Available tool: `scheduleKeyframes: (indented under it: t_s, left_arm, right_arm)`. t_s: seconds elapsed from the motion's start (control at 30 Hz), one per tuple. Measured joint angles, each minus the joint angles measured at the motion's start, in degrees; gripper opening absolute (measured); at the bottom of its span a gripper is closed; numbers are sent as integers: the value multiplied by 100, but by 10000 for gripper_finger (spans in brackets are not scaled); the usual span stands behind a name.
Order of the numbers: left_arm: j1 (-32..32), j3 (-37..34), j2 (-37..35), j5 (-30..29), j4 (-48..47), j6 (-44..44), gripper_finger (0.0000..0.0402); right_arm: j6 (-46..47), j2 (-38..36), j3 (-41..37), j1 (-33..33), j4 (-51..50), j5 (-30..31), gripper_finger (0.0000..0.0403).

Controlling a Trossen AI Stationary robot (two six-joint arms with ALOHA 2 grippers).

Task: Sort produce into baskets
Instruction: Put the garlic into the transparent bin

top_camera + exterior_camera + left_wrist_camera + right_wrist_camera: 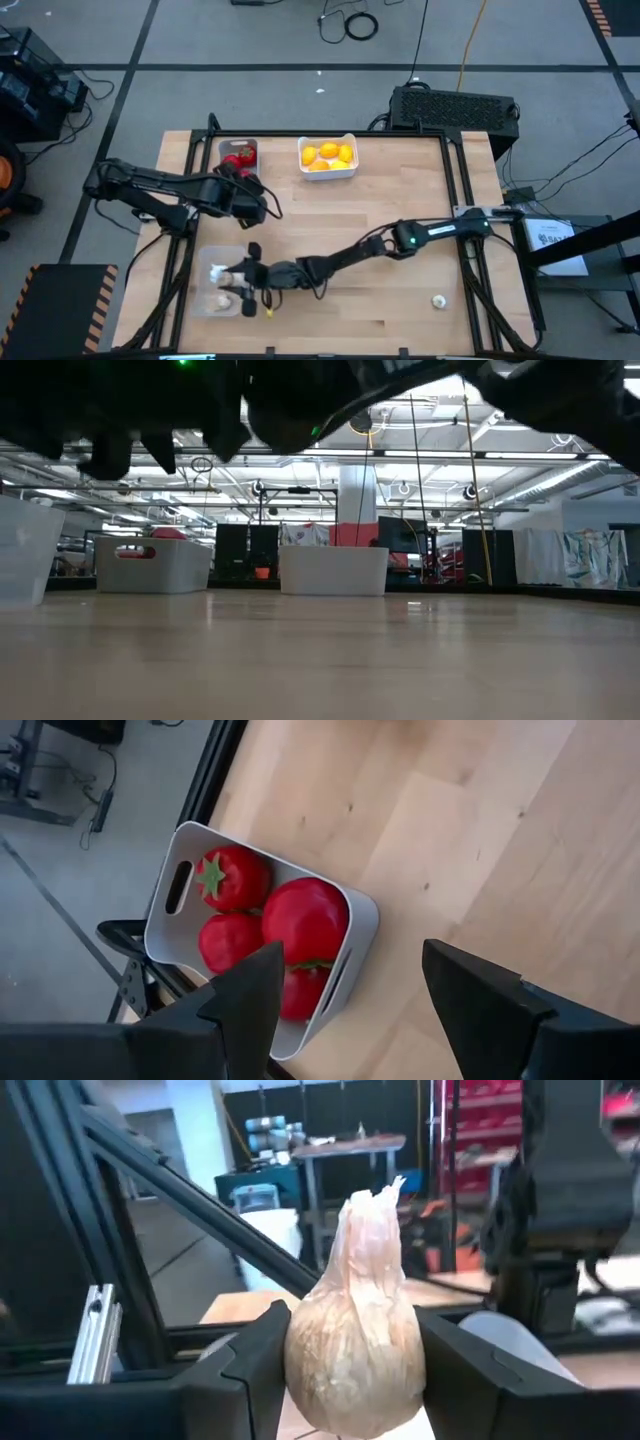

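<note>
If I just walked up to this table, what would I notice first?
Probably the garlic bulb pinched in the right gripper, hanging over the clear basket at the table's front left. Next, the bright lemons in the white basket and the red tomatoes in the grey basket at the back, where the left gripper hovers open.

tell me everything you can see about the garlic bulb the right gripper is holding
The garlic bulb is off-white with tan streaks and a papery skin that narrows to a twisted tip pointing up. The right gripper is shut on it, one dark finger pressing each side. From above, it hangs over the clear basket at the table's front left.
</note>
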Motion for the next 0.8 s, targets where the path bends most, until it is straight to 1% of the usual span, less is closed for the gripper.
scheduleKeyframes:
  t_s: [0.1, 0.2, 0.4, 0.57, 0.67, 0.73, 0.8]
  left_arm:
    - [0, 0, -72, -16, 0, -7, 246]
    - [-2, 0, -156, -31, 21, -7, 246]
    - [-5, 0, -306, -84, 40, -40, 246]
    - [-70, 0, -401, -79, 38, -99, 246]
    - [-163, 0, -469, -70, -29, -196, 246]
    - [-258, 0, -523, -42, -96, -247, 246]
    - [-357, 0, -613, -35, -189, -348, 246]
  right_arm:
    - [346, 10, 0, -170, -181, -422, 195]
    - [533, 10, 2, -280, -309, -631, 224]
    - [600, 3, 7, -288, -484, -817, 287]
    - [495, -26, 7, -288, -654, -952, 311]
    - [422, -291, 4, -265, -1374, -974, 313]
    - [287, -619, 4, -245, -2396, -987, 313]
    - [171, -1018, 5, -218, -3729, -1090, 313]
